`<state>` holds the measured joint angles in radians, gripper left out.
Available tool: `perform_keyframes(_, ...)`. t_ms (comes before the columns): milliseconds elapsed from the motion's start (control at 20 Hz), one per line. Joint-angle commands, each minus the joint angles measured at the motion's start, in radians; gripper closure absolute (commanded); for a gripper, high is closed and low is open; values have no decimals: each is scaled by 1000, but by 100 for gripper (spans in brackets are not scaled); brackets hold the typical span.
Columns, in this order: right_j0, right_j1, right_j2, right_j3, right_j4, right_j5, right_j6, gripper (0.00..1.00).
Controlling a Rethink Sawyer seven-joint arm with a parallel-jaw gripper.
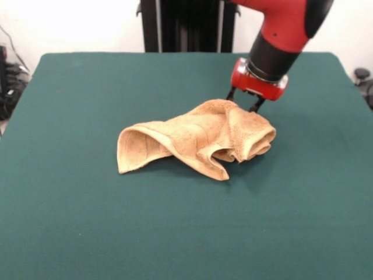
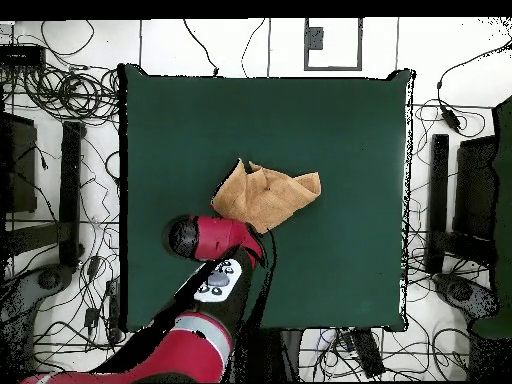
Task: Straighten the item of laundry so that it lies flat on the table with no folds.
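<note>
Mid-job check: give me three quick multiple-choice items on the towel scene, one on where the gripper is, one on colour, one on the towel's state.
1. Where is the gripper?
A. at the towel's far edge
B. over bare table, well clear of the towel
C. off the table

2. What colour is the table?
A. white
B. dark green
C. red

3. How does the towel lie?
A. flat, fully spread
B. rolled in a tight tube
C. crumpled, with folds

Answers:
1 A, the fingers come down right at the cloth's raised far edge.
2 B, green shows all round the towel.
3 C, curled flaps and overlapping layers show in the front view.
</note>
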<state>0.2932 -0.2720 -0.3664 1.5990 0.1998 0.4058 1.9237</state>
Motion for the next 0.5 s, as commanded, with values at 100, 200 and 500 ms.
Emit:
perform_keyframes(100, -263, 396, 15, -49, -78, -1269, 431, 0)
perform_keyframes(200, -317, 379, 72, -45, -140, -1313, 437, 0)
perform_keyframes(500, -424, 350, 191, -20, -239, -1382, 444, 0)
